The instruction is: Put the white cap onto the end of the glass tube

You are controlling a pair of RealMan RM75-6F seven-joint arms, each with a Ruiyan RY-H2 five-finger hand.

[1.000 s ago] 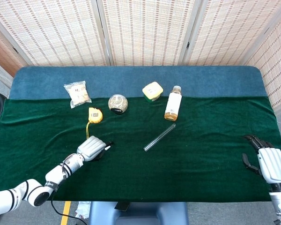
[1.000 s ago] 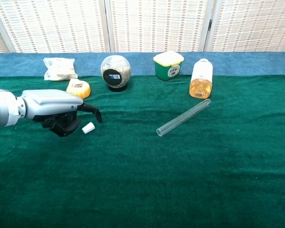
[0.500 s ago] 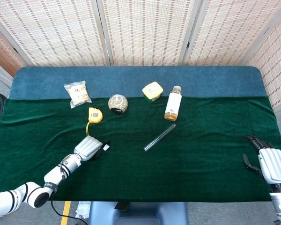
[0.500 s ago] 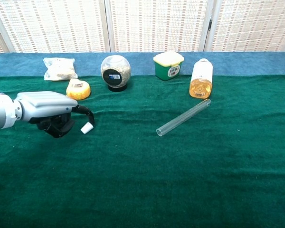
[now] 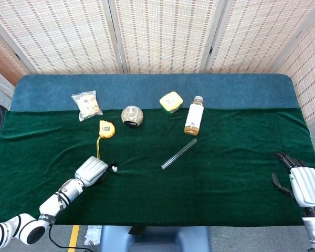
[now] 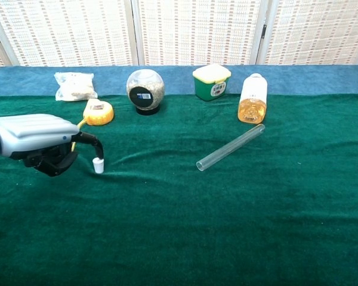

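Now, worktop (image 5: 147, 86): green cloth, blue strip along far edge. My left hand (image 6: 39, 143) has pulled back toward near-left corner since a second ago; fingers curled under palm, one fingertip touching white cap (image 6: 98, 165), no real grip that I can see. Cap dragged left with hand, now standing upright on cloth, further from glass tube (image 6: 231, 146), which lies unmoved mid-worktop, open end toward me. Right hand (image 5: 303, 182) idle at near-right corner, fingers apart, empty. Judgement: pickup not achieved; regrasp needed before capping.
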